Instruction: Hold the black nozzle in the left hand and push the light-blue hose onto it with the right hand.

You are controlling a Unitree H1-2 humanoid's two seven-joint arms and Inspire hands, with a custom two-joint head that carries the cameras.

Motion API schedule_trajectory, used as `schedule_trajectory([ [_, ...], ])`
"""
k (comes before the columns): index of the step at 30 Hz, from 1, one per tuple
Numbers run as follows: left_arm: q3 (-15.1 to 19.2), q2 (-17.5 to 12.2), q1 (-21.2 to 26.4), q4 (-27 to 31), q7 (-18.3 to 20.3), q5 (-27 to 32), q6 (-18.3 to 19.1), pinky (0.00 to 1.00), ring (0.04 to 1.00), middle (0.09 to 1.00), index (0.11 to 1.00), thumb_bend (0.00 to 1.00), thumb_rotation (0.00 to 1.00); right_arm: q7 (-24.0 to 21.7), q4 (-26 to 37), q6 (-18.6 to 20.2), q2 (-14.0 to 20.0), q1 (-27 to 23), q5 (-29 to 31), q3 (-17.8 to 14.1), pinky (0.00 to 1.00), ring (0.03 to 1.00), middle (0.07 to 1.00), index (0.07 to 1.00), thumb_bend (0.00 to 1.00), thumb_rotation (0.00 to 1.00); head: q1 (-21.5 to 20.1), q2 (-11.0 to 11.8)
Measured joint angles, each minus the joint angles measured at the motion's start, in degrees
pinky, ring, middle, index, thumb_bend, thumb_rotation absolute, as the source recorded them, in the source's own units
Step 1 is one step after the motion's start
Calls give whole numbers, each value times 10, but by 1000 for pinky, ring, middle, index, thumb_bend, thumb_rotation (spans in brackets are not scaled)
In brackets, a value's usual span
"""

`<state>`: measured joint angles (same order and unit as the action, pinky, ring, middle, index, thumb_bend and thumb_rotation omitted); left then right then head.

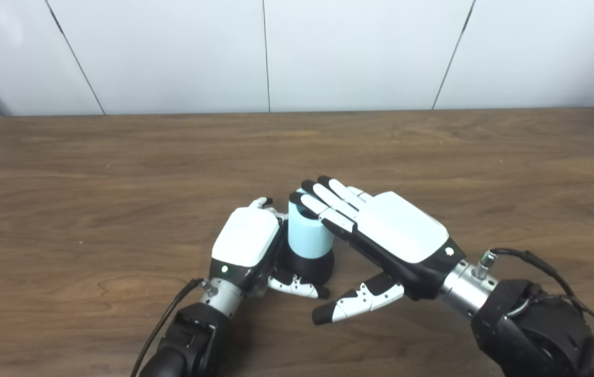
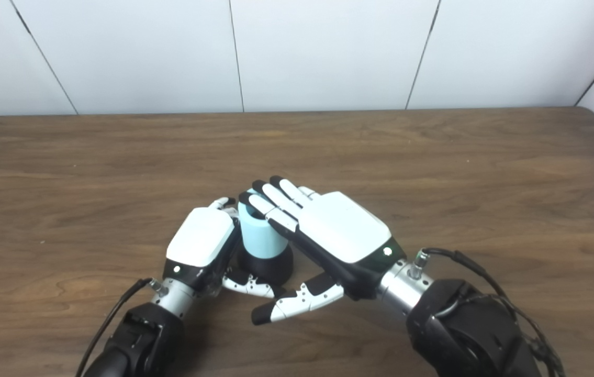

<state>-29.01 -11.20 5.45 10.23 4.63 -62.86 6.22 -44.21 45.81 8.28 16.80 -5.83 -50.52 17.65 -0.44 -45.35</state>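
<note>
White wall panels are standing behind a brown wooden table [image 1: 119,157] that is filling most of both views.

Going from left to right, the left hand [image 1: 247,243] is coming in from 7 o'clock. It is lying on its side with its white back facing up. Its fingers are curling around the black nozzle [image 1: 310,267] and its thumb is hooking across the front of the base, so it is gripping the nozzle tight against the table. The nozzle is sitting near the middle of the table, close to the robot.

The light-blue hose [image 1: 307,235] is standing upright on top of the nozzle, already partly on it. How far down it has gone is hard to tell.

The right hand [image 1: 391,230] is reaching in from 4 o'clock. It is flat and spread, holding nothing. Its fingers [image 1: 323,201] are lying across the top of the hose, pointing toward 10 o'clock. Its thumb [image 1: 357,301] is hanging loose below, just apart from the nozzle.

To do this step well, the right hand should be pressing straight down on the hose top, not sideways, so the hose is not tipping. The left hand should be keeping its grip firm so the nozzle is not sliding.
</note>
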Motion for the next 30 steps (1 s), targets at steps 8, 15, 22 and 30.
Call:
schedule_trajectory([
  [8,0,3,-1,0,-1,-3,1,871,630,486,488,523,0,26,-3,3,-3,-3,76,-50,968,1000,1000,996,695,914,1,1],
  [15,1,6,-1,-2,-3,-2,1,871,629,465,508,523,0,107,3,-8,-38,-21,105,-93,880,972,975,964,602,924,3,3],
  [22,2,5,-1,-3,-4,-1,0,861,633,478,496,524,0,144,1,-20,-54,-18,96,-96,891,971,966,957,563,948,4,4],
  [30,2,3,-1,-9,-26,-2,-7,839,710,625,497,524,50,143,-1,-18,-54,-13,89,-96,865,959,947,957,573,966,4,5],
])
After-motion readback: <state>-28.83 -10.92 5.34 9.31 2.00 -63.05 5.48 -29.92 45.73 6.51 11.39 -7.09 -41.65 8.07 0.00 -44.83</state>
